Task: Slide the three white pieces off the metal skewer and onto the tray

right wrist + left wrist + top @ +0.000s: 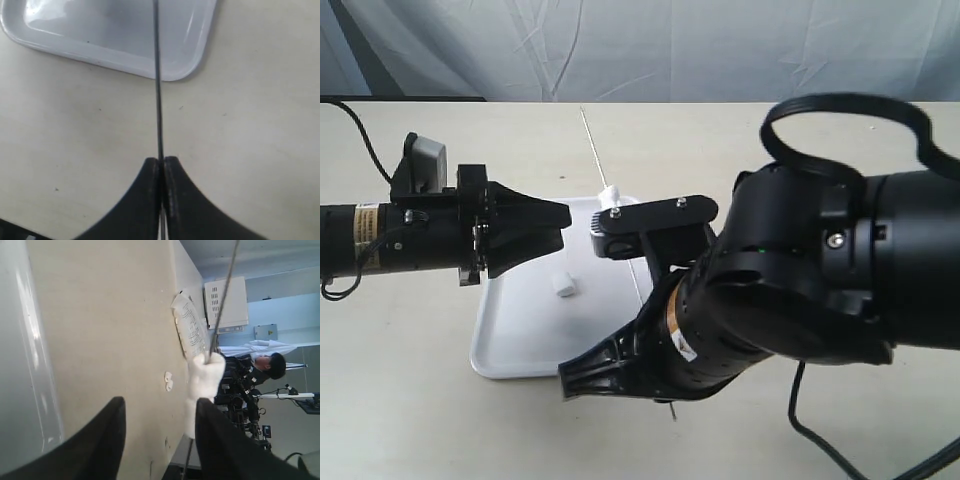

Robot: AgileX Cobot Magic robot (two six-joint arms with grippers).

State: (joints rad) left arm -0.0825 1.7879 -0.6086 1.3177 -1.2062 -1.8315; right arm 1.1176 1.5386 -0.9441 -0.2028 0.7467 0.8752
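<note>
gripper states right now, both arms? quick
left gripper: open, nothing clamped; a white piece on the metal skewer sits by one finger.
right gripper: shut on the metal skewer.

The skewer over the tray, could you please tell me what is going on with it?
The right gripper is shut on the metal skewer, holding it above the tray. The open left gripper is at the white pieces threaded on it. One white piece lies on the tray.
</note>
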